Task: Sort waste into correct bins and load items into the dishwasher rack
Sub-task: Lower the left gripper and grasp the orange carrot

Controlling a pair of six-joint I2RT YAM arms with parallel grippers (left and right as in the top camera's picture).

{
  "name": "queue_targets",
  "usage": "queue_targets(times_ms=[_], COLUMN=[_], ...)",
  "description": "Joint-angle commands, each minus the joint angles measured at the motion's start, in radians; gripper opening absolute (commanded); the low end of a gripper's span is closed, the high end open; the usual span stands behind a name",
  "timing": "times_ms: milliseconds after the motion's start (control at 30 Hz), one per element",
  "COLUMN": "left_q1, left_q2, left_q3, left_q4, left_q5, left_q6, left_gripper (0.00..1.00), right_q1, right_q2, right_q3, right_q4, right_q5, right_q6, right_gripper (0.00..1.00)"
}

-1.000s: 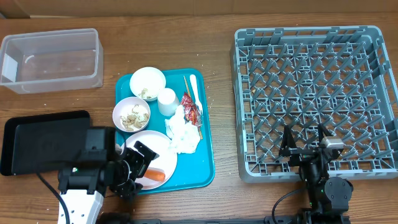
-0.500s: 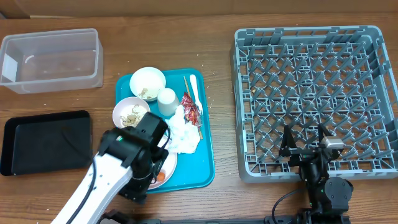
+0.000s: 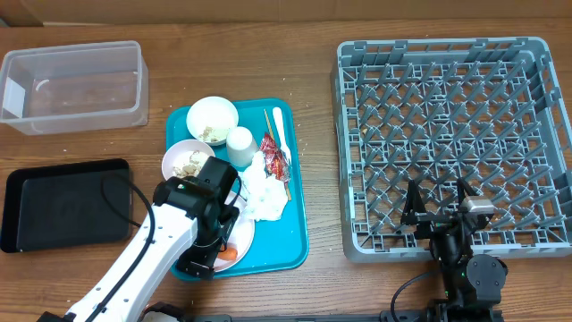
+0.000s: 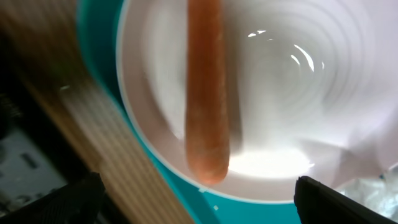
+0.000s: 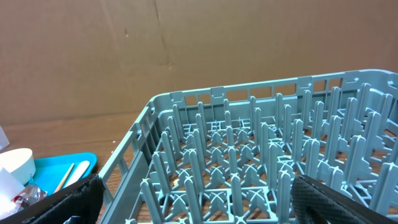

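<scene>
Left pincer (image 4: 199,182) spread wide, nothing in it. It hangs low over the plate (image 4: 298,93). The orange carrot piece (image 4: 205,93) lies lengthwise on the plate, its near end between my fingers and apart from both. The plate sits at the near left corner of the teal tray (image 3: 290,224), with the crumpled napkin (image 3: 264,192) just beside it.

Right pincer (image 5: 198,183) also spread wide and empty, at the near edge of the dishwasher rack (image 3: 447,134). No dishes in the rack.

Clear tub (image 3: 71,85) and black tray (image 3: 67,201) stand left of the teal tray, well apart from the carrot.
</scene>
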Motion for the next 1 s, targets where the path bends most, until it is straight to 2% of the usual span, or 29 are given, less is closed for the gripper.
queue_targets(times_ms=[0, 133, 233, 567, 967], left_q1=[0.058, 0.135, 0.169, 0.168, 0.169], left_q2=[0.003, 0.003, 0.003, 0.016, 0.153], left_q3=[-0.093, -0.174, -0.183, -0.196, -0.209], left_q4=[0.087, 0.221, 0.249, 0.290, 0.300], left_q5=[0.067, 0.077, 0.113, 0.108, 0.036], left_q6=[0.113, 0.224, 0.294, 0.267, 0.200], left_gripper=[1.00, 1.00, 1.00, 1.00, 1.00], right_q1=[-0.002, -0.002, -0.002, -0.002, -0.002], right_q2=[-0.011, -0.011, -0.011, -0.011, -0.011], right_q3=[-0.011, -0.010, -0.010, -0.010, -0.010], right_q4=[0.003, 0.003, 0.003, 0.003, 0.003], right_q5=[0.006, 0.006, 0.006, 0.006, 0.006], right_q6=[-0.007, -0.007, -0.007, -0.007, -0.007], right_gripper=[1.00, 1.00, 1.00, 1.00, 1.00])
